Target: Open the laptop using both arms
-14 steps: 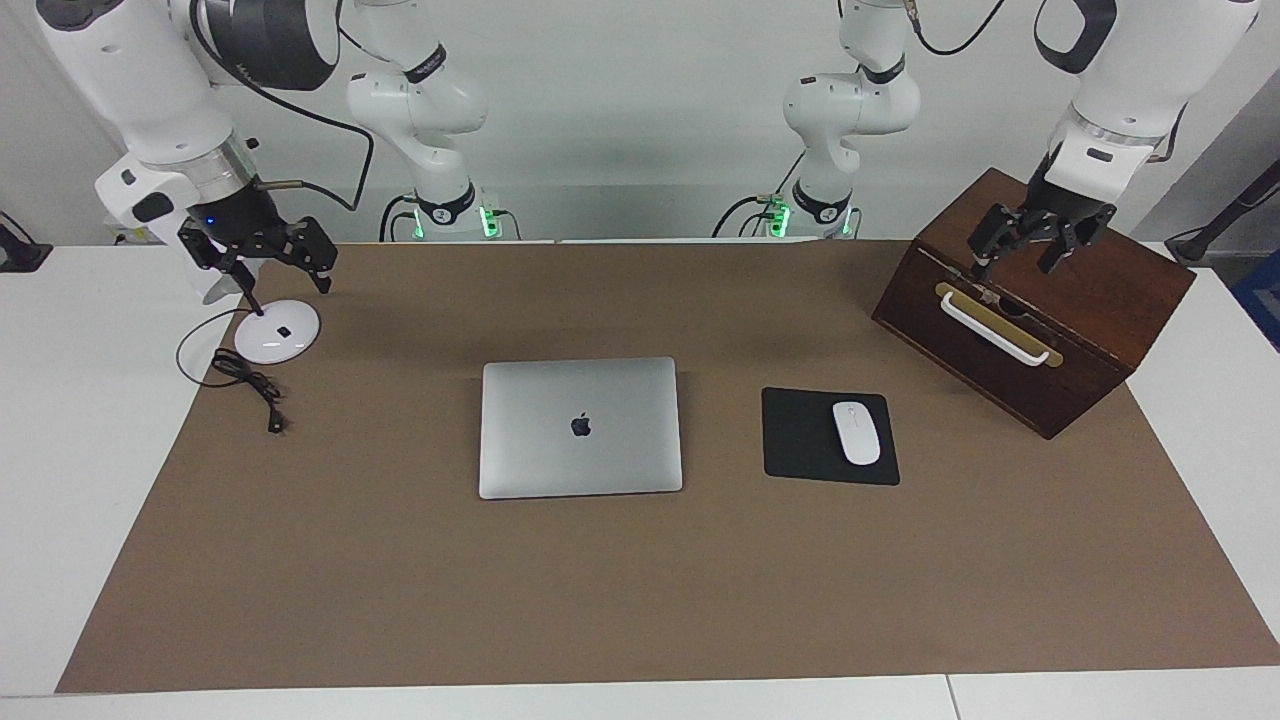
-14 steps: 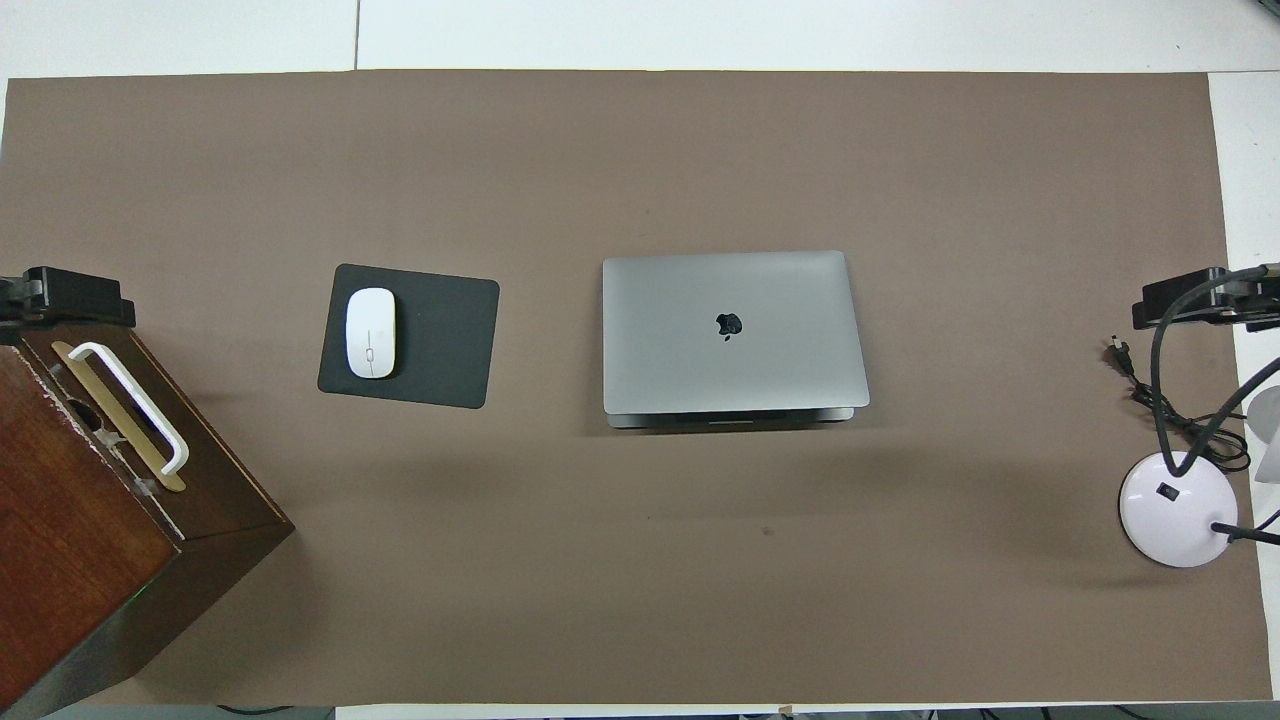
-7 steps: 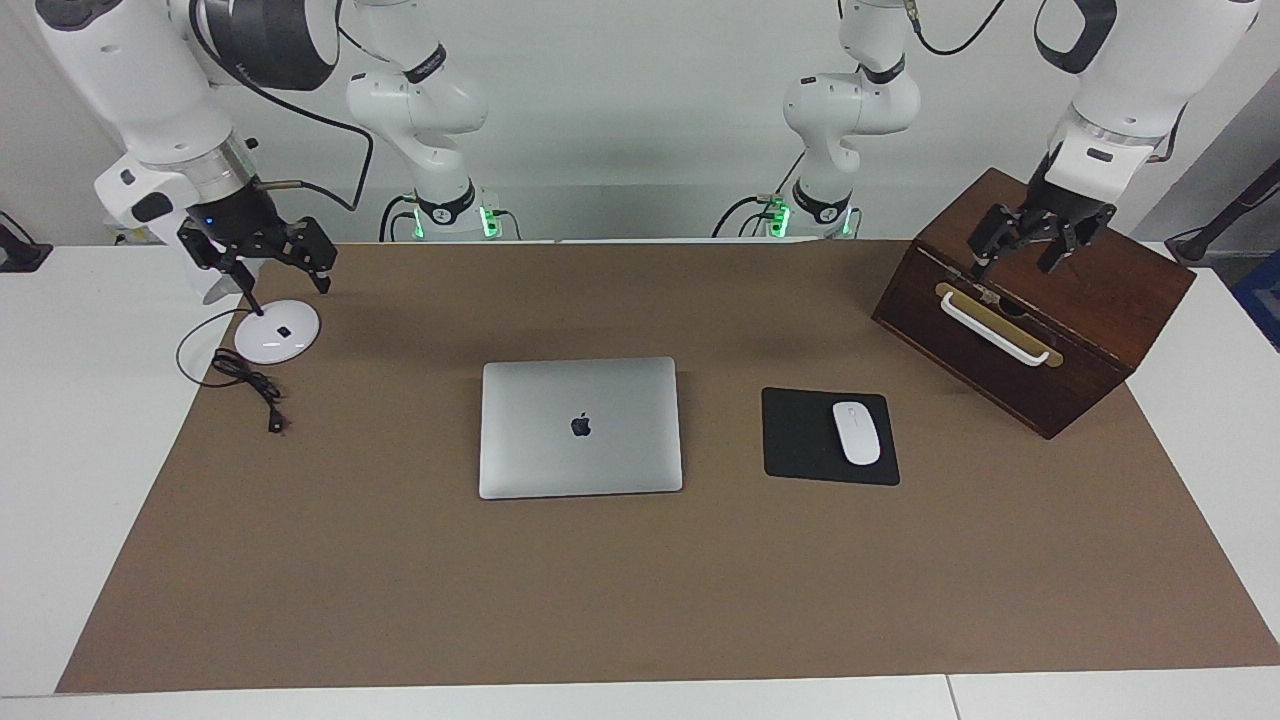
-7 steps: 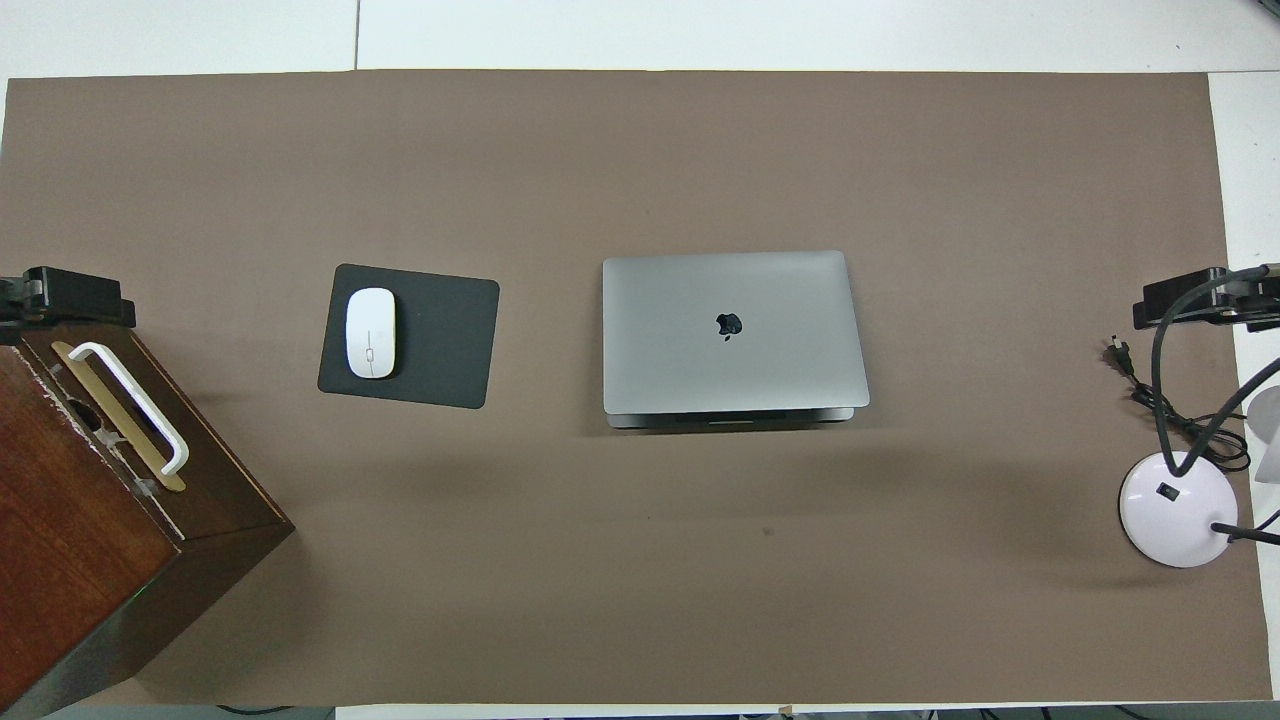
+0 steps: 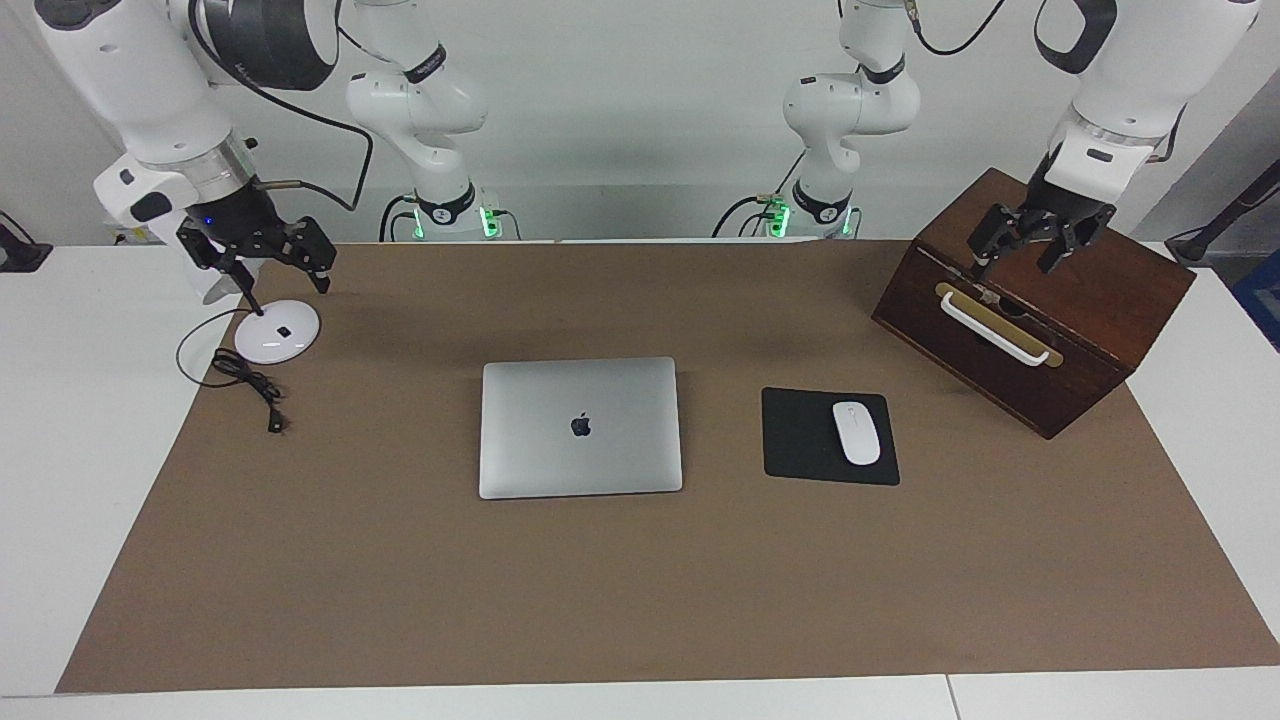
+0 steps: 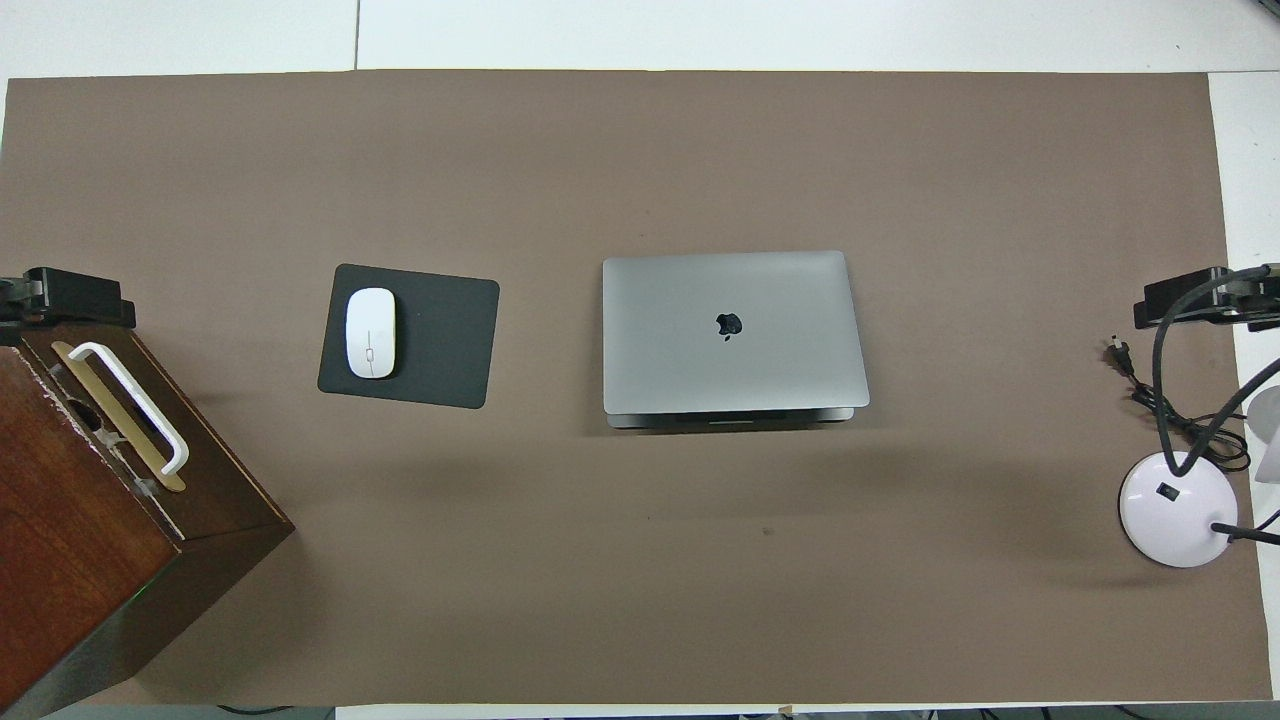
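The laptop [image 5: 580,427] [image 6: 733,330] lies slightly open in the middle of the brown mat, its dark logo facing up. My left gripper [image 5: 1020,256] [image 6: 70,297] hangs open in the air over the wooden box, holding nothing. Over the white lamp base at the right arm's end of the table, my right gripper [image 5: 268,262] [image 6: 1195,298] also hangs open and empty. Both grippers are well apart from the laptop.
A black mousepad [image 5: 800,440] with a white mouse [image 5: 856,432] lies beside the laptop toward the left arm's end. A dark wooden box [image 5: 1040,350] with a white handle stands past it. The lamp base [image 5: 277,331] and its black cable [image 5: 245,380] sit at the right arm's end.
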{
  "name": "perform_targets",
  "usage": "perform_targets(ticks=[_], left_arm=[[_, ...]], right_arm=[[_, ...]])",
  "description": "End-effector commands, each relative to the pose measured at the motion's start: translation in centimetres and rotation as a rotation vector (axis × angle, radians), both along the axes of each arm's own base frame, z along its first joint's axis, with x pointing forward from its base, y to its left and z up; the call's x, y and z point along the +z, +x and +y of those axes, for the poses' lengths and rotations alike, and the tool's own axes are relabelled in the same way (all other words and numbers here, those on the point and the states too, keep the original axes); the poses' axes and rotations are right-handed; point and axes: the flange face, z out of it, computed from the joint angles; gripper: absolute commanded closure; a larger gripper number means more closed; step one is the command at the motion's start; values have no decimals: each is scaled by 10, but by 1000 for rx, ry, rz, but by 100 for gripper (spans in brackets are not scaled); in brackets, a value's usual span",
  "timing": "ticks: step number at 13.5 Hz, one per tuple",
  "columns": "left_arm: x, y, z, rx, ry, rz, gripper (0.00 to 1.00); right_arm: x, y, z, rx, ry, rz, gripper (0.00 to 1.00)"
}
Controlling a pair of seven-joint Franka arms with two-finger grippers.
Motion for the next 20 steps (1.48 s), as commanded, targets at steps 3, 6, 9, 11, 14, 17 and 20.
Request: perform_targets(ticks=[3, 6, 9, 11, 14, 17, 20], left_arm=[[0, -5, 0, 2, -12, 25, 0], [0, -5, -2, 1, -12, 23, 0], [0, -5, -1, 2, -12, 23, 0], [0, -5, -2, 4, -13, 20, 0], [0, -5, -6, 2, -13, 17, 0], [3, 2, 3, 21, -13, -45, 0], [-4, 11, 5, 40, -15, -111, 53]], right_arm=[[1, -6, -7, 6, -5, -20, 0], [1, -4, -13, 0, -7, -35, 0], [2, -4, -13, 0, -8, -38, 0], [1, -4, -13, 0, -7, -37, 0], [1, -4, -14, -1, -7, -37, 0], [2, -4, -13, 0, -8, -38, 0], [1, -4, -12, 0, -9, -38, 0]])
